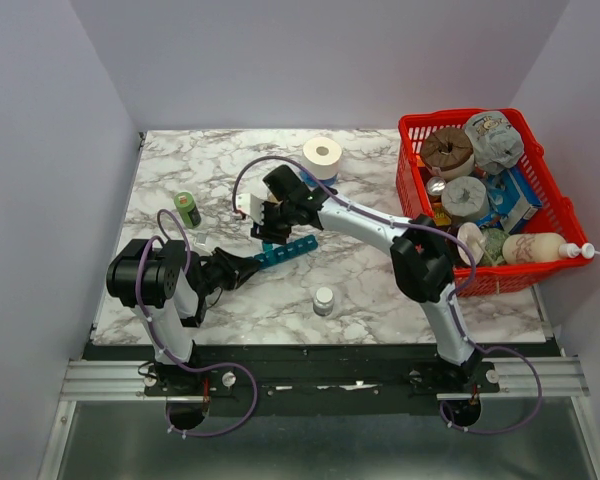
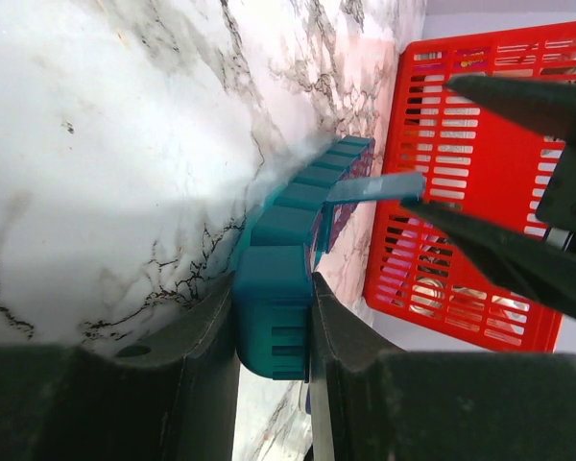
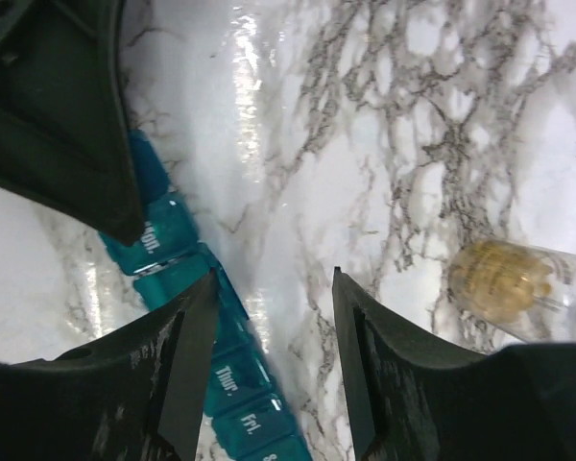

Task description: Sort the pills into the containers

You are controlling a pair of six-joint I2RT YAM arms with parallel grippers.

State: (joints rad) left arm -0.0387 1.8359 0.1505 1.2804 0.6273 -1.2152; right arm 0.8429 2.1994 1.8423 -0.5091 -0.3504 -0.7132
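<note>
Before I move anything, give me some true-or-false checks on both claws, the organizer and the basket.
1. The left claw is clamped on one end of the teal pill organizer. True.
2. The right claw grips the white-capped bottle. False: its jaws are open and empty beside the organizer, and the bottle stands apart on the table.
3. One organizer lid stands open. True.
4. The red basket is empty. False: it is packed with items.
</note>
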